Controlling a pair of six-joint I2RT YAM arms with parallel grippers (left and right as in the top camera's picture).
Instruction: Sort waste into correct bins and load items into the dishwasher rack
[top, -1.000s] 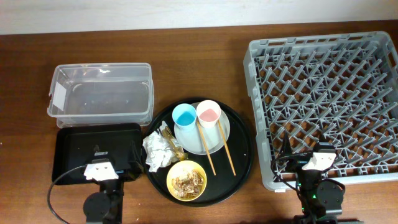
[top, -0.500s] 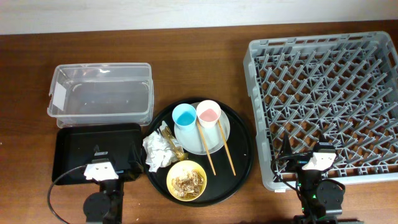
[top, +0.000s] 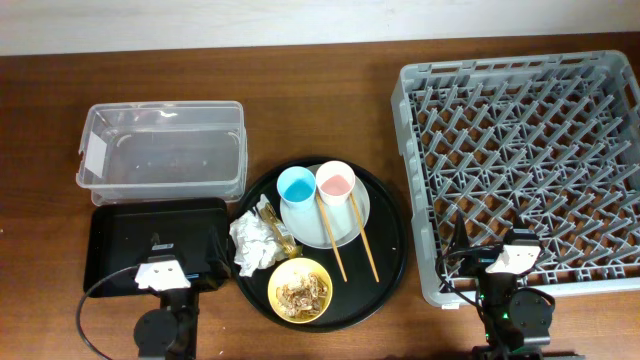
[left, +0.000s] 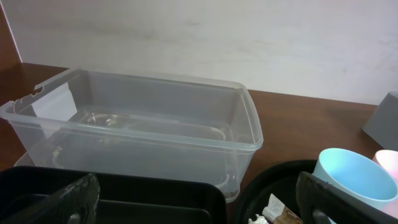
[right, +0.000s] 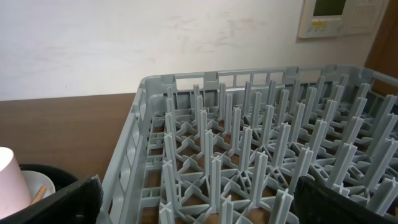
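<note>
A smooth, clear rectangular tub (left: 143, 134) is seen just ahead of the left gripper (left: 199, 204), with a glossy black shallow tray (left: 124, 202) beneath it and a crumpled paper napkin (top: 255, 243) to its right. A grey pegged rack (right: 249, 162) is seen below and ahead of the right gripper (right: 202, 202). Both grippers are spread wide apart; nothing is held.

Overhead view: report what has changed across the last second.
Nothing visibly changed. The left tool and right tool stay open and empty. The light-blue cup, pink cup, chopsticks, napkin and yellow bowl remain on the round black tray. The dishwasher rack still holds nothing.
</note>
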